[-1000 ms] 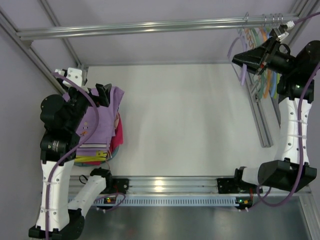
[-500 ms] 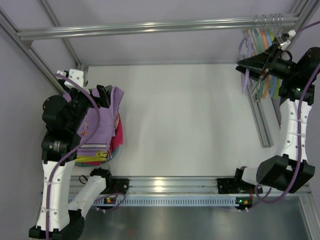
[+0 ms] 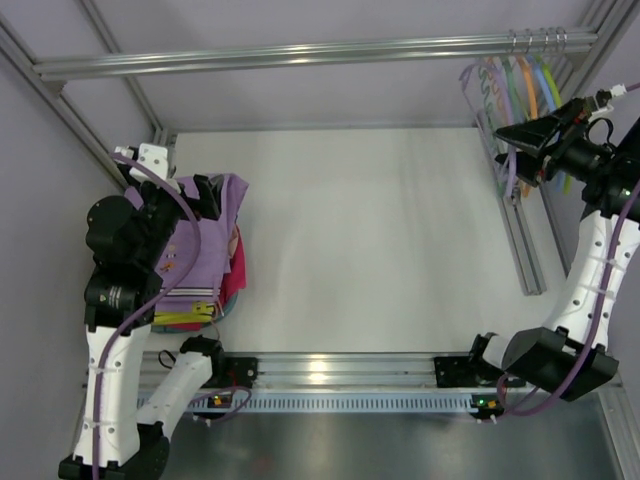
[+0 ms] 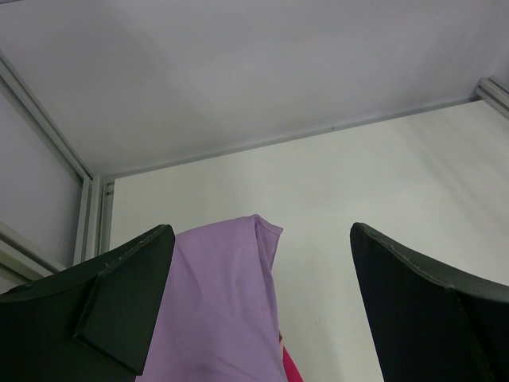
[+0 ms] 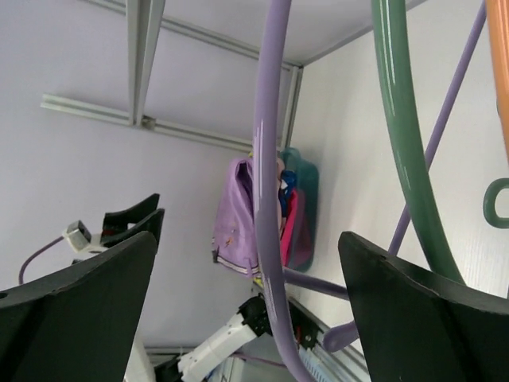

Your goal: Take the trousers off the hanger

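The lilac trousers (image 3: 205, 245) lie on top of a pile of clothes at the table's left, and a strip of the yellow trousers (image 3: 182, 318) shows at the pile's near end. My left gripper (image 3: 207, 190) hovers open over the pile's far end, and the lilac trousers (image 4: 223, 310) fill the gap under my left gripper (image 4: 261, 239). My right gripper (image 3: 515, 142) is open at the far right beside the hangers. A bare purple hanger (image 5: 269, 175) runs between the wide jaws of my right gripper (image 5: 248, 239) without being pinched.
Several bare coloured hangers (image 3: 525, 85) hang from the rail (image 3: 300, 52) at the back right, among them a green hanger (image 5: 406, 151). A red-magenta cloth (image 3: 236, 270) sits under the lilac trousers. An aluminium post (image 3: 520, 230) lies along the table's right edge.
My right gripper has opened, let go of the purple hanger and drawn back to the right. The hangers have swung on the rail. The left arm has not moved.
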`<state>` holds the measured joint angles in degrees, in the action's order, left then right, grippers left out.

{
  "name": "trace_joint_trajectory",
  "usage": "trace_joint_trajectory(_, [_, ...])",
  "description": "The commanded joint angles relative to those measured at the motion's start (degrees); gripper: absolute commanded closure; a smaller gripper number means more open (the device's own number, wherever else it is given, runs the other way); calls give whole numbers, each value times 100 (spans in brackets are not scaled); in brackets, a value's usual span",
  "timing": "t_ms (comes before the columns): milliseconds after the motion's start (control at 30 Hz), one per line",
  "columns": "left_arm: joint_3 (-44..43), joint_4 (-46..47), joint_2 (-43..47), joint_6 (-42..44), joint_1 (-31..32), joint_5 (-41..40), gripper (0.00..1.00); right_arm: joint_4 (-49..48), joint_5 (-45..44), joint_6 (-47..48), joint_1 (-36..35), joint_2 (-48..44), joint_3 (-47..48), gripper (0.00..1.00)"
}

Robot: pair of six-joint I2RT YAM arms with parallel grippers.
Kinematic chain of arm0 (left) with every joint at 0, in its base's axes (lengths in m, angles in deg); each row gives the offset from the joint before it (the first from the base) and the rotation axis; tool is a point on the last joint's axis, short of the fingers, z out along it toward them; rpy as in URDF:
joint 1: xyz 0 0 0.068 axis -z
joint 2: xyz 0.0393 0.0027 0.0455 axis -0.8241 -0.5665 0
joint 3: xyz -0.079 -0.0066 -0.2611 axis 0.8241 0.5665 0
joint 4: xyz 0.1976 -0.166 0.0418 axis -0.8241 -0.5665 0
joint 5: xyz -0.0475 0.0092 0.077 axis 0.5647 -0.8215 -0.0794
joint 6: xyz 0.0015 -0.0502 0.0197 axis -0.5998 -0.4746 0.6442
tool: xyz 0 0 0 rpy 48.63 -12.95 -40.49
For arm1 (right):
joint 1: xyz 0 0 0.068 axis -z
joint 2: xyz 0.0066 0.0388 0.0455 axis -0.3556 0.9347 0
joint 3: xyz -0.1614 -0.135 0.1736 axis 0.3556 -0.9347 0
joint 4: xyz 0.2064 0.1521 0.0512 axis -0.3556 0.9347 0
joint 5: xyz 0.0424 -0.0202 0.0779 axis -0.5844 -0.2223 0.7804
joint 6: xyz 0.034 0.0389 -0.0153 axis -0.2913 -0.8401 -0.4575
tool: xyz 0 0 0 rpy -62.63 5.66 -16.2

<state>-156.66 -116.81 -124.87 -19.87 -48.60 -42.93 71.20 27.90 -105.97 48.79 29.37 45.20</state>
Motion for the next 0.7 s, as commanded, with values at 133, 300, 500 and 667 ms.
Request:
trace_joint_trajectory(133, [78,112,160,-4,-13,-258,2,2420,-1399,2425,121,-221,1220,1])
trace_joint_trajectory(300, [51,-81,160,5,-13,-417,2,2799,-1805,2987,157,-335,1494,1])
trace_joint_trajectory(500, [-606,-1378,-480,31,-13,-1436,2,3570,-1770,4356,157,-493,1994,1])
trace_joint_trajectory(667, [-1003,-2497,-1007,383,-13,-1059,2,4075,-1978,5449,17,-800,1724,0])
